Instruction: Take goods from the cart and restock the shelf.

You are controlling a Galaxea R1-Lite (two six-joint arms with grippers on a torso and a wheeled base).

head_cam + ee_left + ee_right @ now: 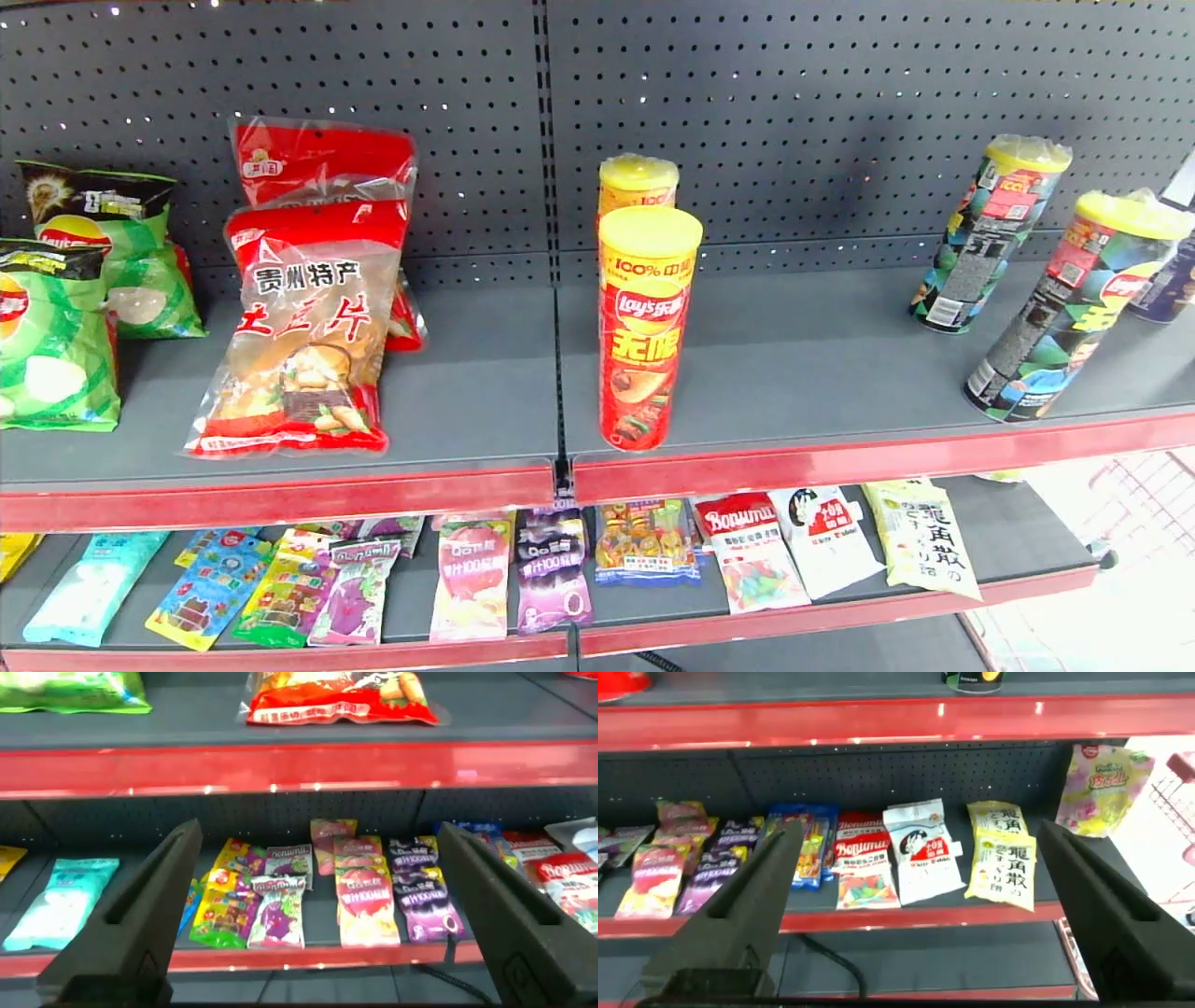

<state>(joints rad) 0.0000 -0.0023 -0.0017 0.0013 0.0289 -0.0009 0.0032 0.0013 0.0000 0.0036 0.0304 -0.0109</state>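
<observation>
My left gripper (318, 943) is open with nothing between its fingers, facing the lower shelf's candy packets (364, 896). My right gripper (920, 933) is also open and empty, in front of the lower shelf's red, white and yellow packets (915, 854). The upper shelf (803, 373) carries green chip bags (56, 336), red snack bags (303, 327), two yellow-lidded red cans (644, 327) and dark patterned cans (1074, 308). A red wire cart (1134, 485) shows past the shelf's right end, and its edge (1178, 784) also appears in the right wrist view.
The upper shelf has bare board between the red cans and the dark cans. A pale flowery packet (1106, 789) sits at the lower shelf's right end. Red front rails (840, 462) edge each shelf. A dark pegboard (794, 121) backs the shelf.
</observation>
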